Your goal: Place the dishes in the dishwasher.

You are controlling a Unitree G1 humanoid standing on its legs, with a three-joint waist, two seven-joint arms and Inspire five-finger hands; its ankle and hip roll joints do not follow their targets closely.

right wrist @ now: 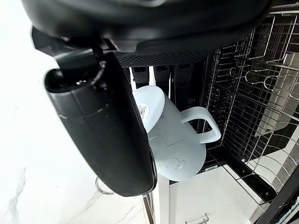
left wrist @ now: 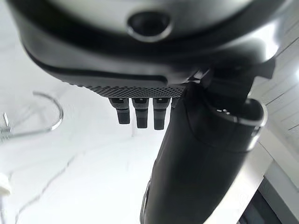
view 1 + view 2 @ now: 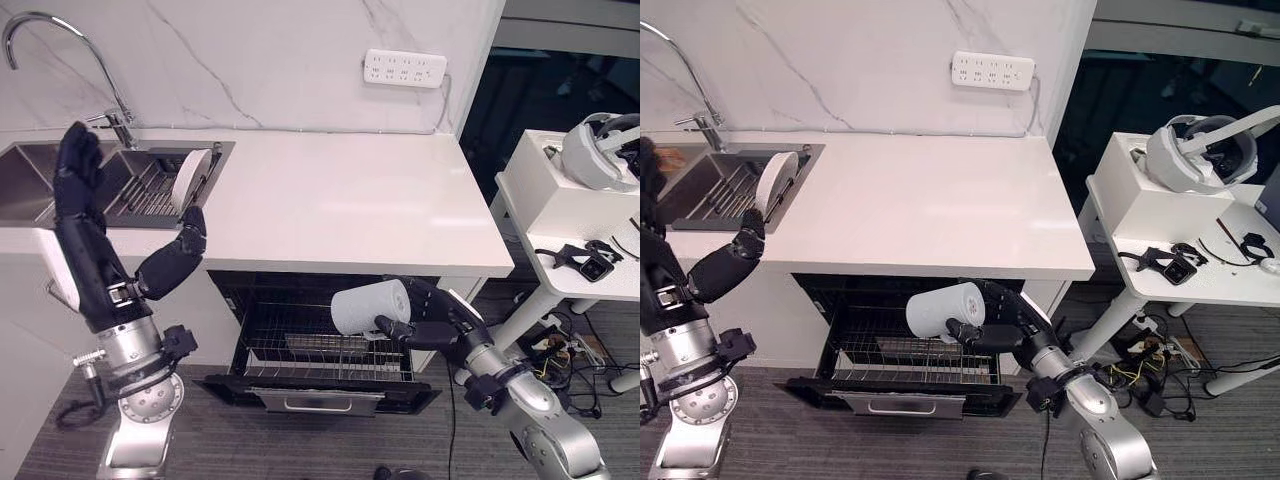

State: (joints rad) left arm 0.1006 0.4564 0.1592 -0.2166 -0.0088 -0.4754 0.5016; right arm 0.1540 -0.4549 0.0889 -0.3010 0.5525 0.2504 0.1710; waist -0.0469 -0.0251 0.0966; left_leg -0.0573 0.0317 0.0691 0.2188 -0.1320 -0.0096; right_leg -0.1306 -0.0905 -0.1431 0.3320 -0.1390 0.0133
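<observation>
Seemingly level, a pale mug (image 3: 371, 306) lies on its side in the right hand (image 3: 428, 318), held over the wire rack (image 3: 300, 352) of the open dishwasher (image 3: 320, 385) under the countertop's front edge (image 3: 340, 262). Up left, the left hand (image 3: 88, 225) is raised with straight fingers, holding nothing, near a white plate (image 3: 190, 180) standing in the sink's drainer (image 3: 150, 185).

From the right wrist, thumb (image 1: 103, 135) and fingers (image 1: 161, 77) curl round the mug, its handle free, above the rack.

From the left wrist, the fingers (image 2: 140, 112) are extended.
</observation>
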